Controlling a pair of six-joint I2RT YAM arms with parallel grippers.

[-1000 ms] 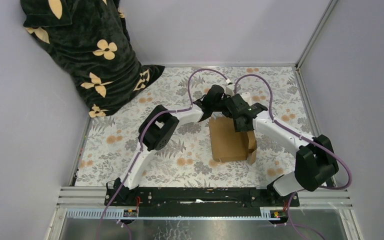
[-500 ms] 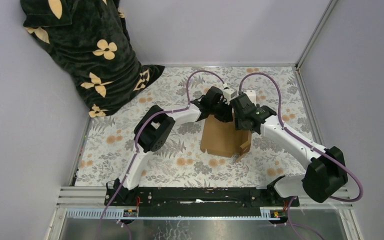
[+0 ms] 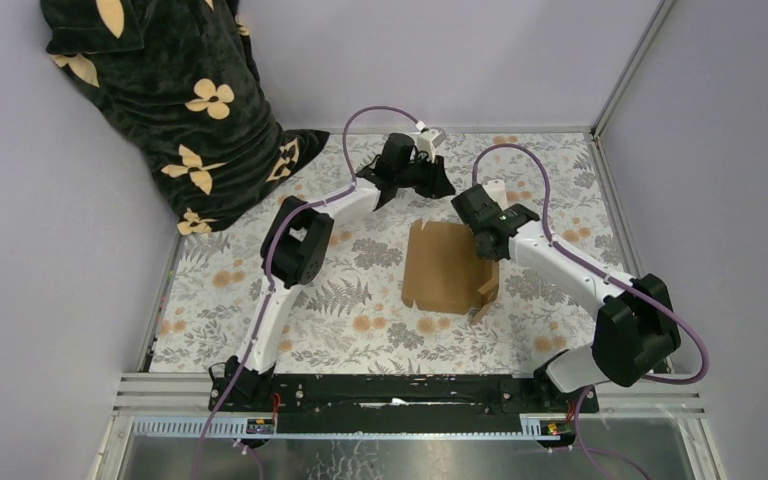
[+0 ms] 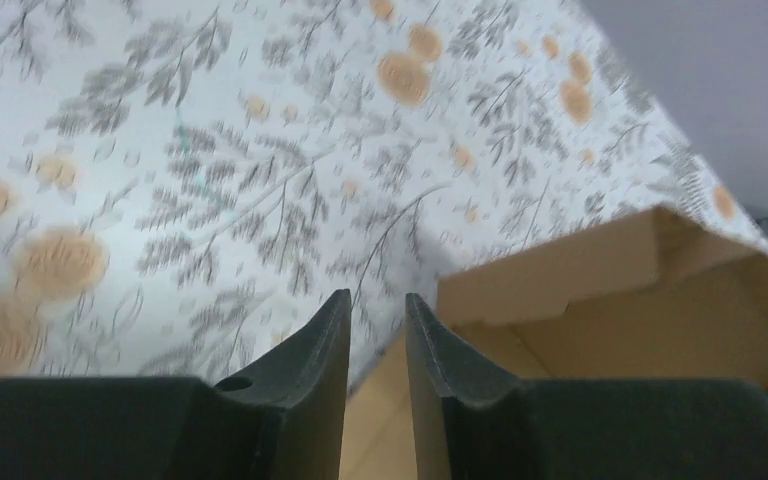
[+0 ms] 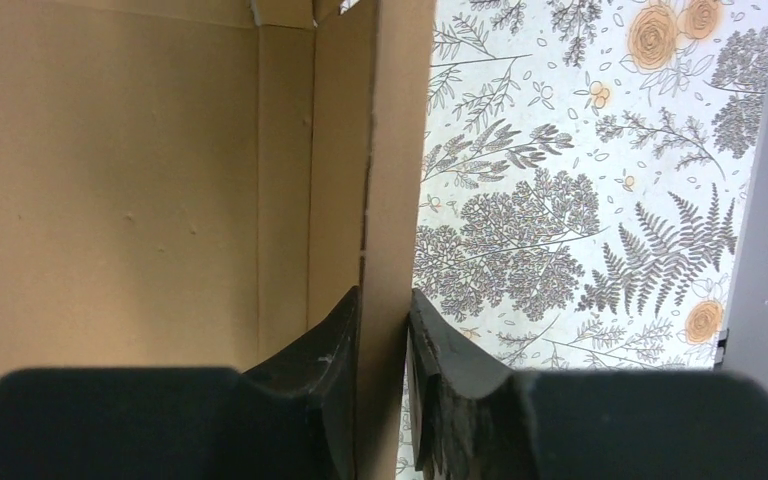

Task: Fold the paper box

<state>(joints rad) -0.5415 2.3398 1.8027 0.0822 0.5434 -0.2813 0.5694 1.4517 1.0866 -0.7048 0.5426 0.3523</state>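
Observation:
The paper box (image 3: 445, 270) is a shallow brown cardboard tray lying in the middle of the floral table, with a loose flap sticking out at its near right corner. My right gripper (image 3: 487, 250) is over its right side. The right wrist view shows this gripper (image 5: 383, 300) shut on the box's upright side wall (image 5: 395, 150), one finger inside and one outside. My left gripper (image 3: 444, 183) hovers behind the box's far edge, apart from it. In the left wrist view its jaws (image 4: 377, 305) stand a narrow gap apart with nothing between them, and the box (image 4: 640, 300) lies beyond.
A dark blanket with cream flowers (image 3: 180, 100) is heaped in the back left corner. Grey walls close in the floral tablecloth (image 3: 340, 310) at left, back and right. A metal rail (image 3: 410, 390) carries both arm bases at the near edge.
My left gripper has pulled back from the box's far edge towards the rear. My right gripper has closed on the box's right wall, and the box has shifted a little.

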